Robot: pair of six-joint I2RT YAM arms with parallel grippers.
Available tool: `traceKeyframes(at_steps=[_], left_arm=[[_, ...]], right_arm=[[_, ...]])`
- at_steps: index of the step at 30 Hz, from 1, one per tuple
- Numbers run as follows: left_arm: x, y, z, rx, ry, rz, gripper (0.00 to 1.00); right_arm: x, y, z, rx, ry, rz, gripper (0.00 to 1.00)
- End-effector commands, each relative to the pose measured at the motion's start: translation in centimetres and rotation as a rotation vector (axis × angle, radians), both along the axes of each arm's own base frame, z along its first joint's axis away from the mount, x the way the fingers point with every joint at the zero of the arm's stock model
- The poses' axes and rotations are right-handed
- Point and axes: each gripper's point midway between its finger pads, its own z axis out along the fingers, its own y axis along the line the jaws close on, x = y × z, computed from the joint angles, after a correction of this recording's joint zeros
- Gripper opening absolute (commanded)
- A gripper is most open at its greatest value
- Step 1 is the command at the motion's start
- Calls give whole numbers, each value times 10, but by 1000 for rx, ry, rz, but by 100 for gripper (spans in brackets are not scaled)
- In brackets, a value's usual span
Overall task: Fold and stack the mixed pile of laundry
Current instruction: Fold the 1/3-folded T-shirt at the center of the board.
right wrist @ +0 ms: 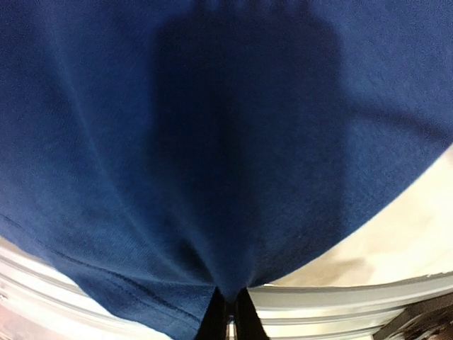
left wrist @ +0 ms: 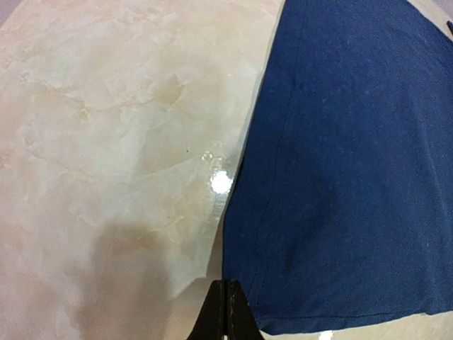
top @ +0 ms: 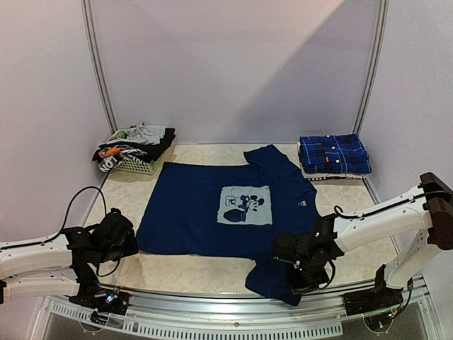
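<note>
One navy T-shirt [top: 205, 212] on one table [top: 127, 195]. One folded plaid shirt [top: 333, 154] far right. One white basket [top: 141, 168] far left, its heap of garments [top: 138, 138] too tangled to count. Two robot arms near: left arm [top: 32, 269], right arm [top: 375, 218].

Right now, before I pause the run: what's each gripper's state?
Left gripper: closed at the navy T-shirt edge; grip cannot be told.
Right gripper: closed on the navy T-shirt.
</note>
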Motion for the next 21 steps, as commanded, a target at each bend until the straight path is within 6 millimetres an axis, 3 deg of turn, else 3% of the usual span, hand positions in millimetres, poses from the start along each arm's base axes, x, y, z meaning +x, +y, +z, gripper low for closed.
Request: traceKeyframes(at_steps=[1,9,21], left_arm=[[-2,0,-2,26,11,-25,0],[-2,-9,6,9,29,-62,0],[-3,-10,29,41,17,-76,0]], right_arm=[[32,13,8,12,-160,12,0],[35,10,31,15,-186,19,0],[45,-18,85,-15,-290,17,0]])
